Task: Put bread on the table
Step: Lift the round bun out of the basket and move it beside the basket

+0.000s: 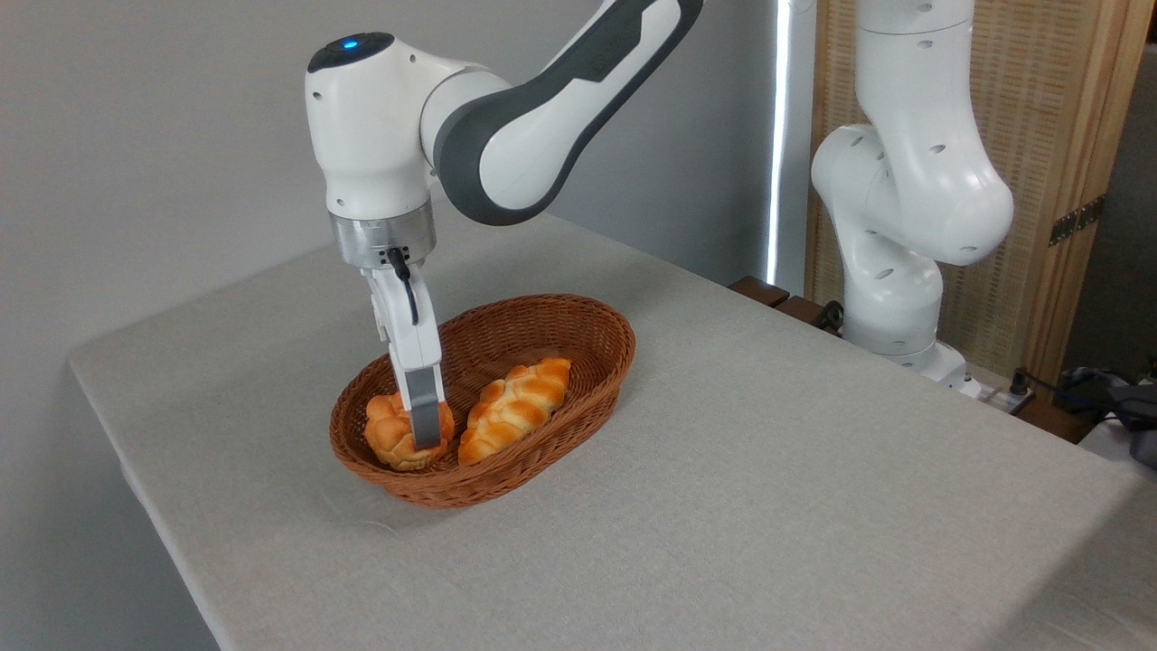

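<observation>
The bread (387,434), a small round golden knotted bun, lies at the left end of the brown wicker basket (578,344) on the table (768,506). My gripper (425,438) reaches straight down into the basket, right at the bun. I see it edge-on: its near grey finger (423,407) covers the bun's middle, and the far finger is hidden behind it. The bun shows on both sides of that finger. Whether the fingers press on the bun does not show.
A longer braided loaf (515,407) lies in the basket just right of the bun. The arm's white base (904,271) stands at the table's far right edge. Grey cloth stretches around the basket on all sides.
</observation>
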